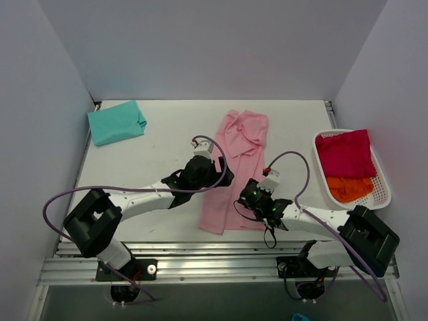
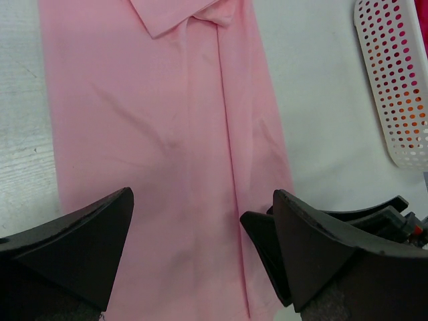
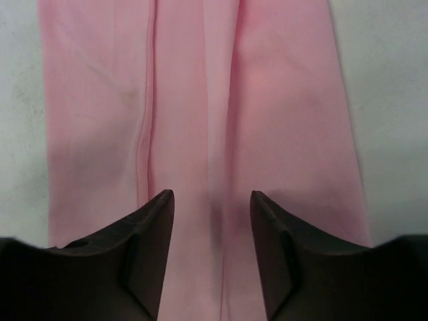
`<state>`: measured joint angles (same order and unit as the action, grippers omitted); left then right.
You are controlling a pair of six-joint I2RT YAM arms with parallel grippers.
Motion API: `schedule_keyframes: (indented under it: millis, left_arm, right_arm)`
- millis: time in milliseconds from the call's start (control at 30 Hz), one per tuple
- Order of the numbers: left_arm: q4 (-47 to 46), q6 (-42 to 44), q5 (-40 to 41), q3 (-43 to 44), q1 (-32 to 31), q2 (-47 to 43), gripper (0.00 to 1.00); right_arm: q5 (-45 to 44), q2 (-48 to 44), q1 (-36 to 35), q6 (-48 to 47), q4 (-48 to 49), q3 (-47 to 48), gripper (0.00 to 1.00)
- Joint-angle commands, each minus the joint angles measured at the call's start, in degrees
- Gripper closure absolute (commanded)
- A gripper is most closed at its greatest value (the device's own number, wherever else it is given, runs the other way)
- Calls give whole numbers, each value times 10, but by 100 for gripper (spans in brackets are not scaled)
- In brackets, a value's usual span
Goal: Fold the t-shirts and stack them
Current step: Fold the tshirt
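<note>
Top external view: the light pink t-shirt (image 1: 234, 170) lies near the middle of the white table (image 1: 160, 147), folded lengthwise into a long narrow strip that runs from the far side toward the arms, with its collar end farthest away. The left gripper (image 1: 221, 177) hangs over the strip's left edge about halfway along. The right gripper (image 1: 246, 195) sits over the near right part of the strip.

In the left wrist view the left gripper (image 2: 200, 200) is spread wide with nothing between its fingers, and the pink cloth lies flat beneath. The right wrist view shows the right gripper (image 3: 212, 197) with its jaws only partly apart. They are set low over a lengthwise crease, and pink cloth shows in the narrow gap. No fold is raised between them, and I cannot tell whether the tips touch the cloth.

A folded teal t-shirt (image 1: 117, 122) rests at the far left corner of the table, well apart from the pink one. At the right edge stands a white mesh basket (image 1: 384, 194). It holds a crimson t-shirt (image 1: 344, 154) at its far end and an orange t-shirt (image 1: 348, 188) at its near end, both bunched up.
</note>
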<state>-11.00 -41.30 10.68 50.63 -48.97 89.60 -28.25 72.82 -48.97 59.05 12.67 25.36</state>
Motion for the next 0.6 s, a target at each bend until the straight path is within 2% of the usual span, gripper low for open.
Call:
schedule_keyframes:
  millis: [0,133,433,567]
  left_arm:
    - [6,9,15,7,-8,-18,6]
    - [-5,7,17,2,-8,-2,6]
    - [-7,8,1,10,-9,9,6]
    - [11,10,-14,32,-31,40,6]
  right_arm:
    - [-37,1,-2,13,12,7,58]
    - [-44,2,-3,10,3,14,67]
    - [-43,33,-3,4,15,21,69]
    - [-47,44,-3,11,6,25,67]
